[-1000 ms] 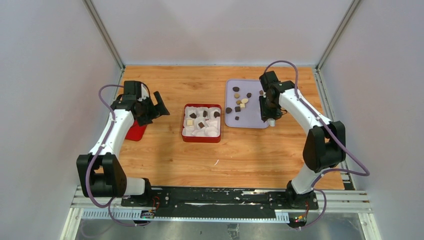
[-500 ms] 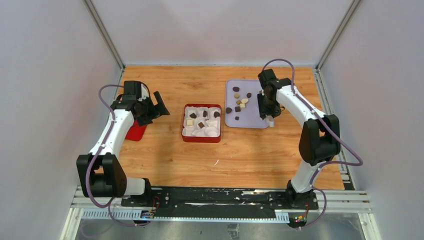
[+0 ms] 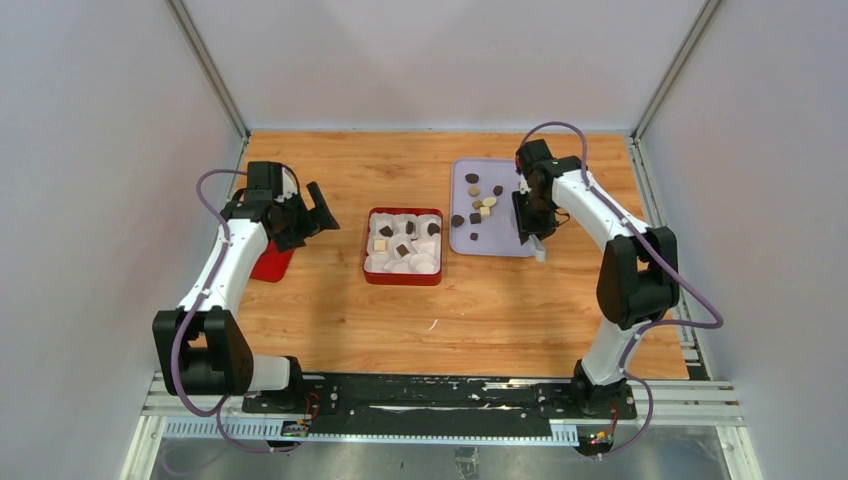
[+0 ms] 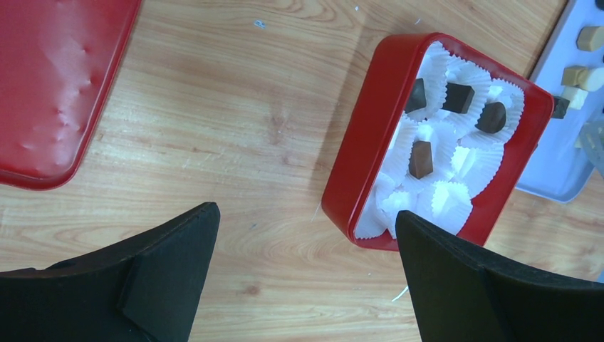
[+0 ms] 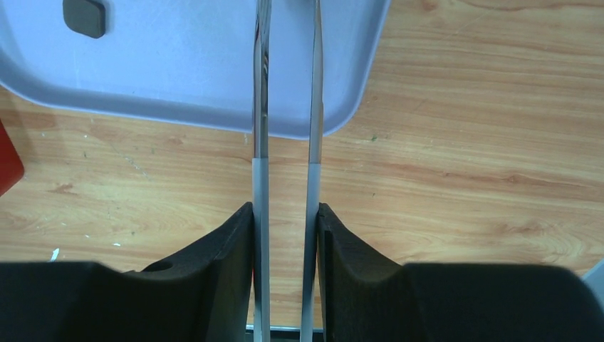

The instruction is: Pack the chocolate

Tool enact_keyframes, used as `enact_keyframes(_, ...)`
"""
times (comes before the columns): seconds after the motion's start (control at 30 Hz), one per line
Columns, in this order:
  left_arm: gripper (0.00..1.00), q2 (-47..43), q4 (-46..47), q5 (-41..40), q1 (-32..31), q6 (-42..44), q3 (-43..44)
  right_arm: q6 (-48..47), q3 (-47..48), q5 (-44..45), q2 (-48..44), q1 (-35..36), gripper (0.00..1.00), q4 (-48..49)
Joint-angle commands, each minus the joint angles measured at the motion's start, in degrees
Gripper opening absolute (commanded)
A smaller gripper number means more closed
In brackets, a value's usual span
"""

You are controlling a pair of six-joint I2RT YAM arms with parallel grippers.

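Note:
Several small chocolate pieces (image 3: 482, 203), dark, brown and tan, lie on a lavender tray (image 3: 503, 238). A red box (image 3: 402, 281) lined with white paper cups holds a few pieces (image 4: 420, 158). My right gripper (image 3: 530, 222) is shut on a pair of thin grey tongs (image 5: 260, 107), whose arms reach over the tray's near right corner (image 5: 185, 64); the tips are out of view. One dark piece (image 5: 84, 16) lies on the tray left of the tongs. My left gripper (image 3: 322, 210) is open and empty, above the bare wood left of the box (image 4: 356, 164).
A red lid (image 3: 270, 263) lies at the left edge under my left arm and shows in the left wrist view (image 4: 50, 85). Grey walls and metal posts enclose the wooden table. A small white scrap (image 3: 431, 325) lies in front of the box.
My right gripper has shifted slightly left and nearer with the tongs, along the tray's right edge. The left arm has not moved.

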Motion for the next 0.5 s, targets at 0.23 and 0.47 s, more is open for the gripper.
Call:
enact_keyframes(0.23,1.00,-0.4,1.0,0.7,0.3,-1.0,0.4,1.0,6.2,-4.0,-5.9,1.7,0.00,-5.7)
enact_keyframes(0.47,1.00,-0.3,1.2,0.7,0.3,-0.7,0.4,3.0,10.8,-7.8,-6.7,10.2,0.00,-6.4)
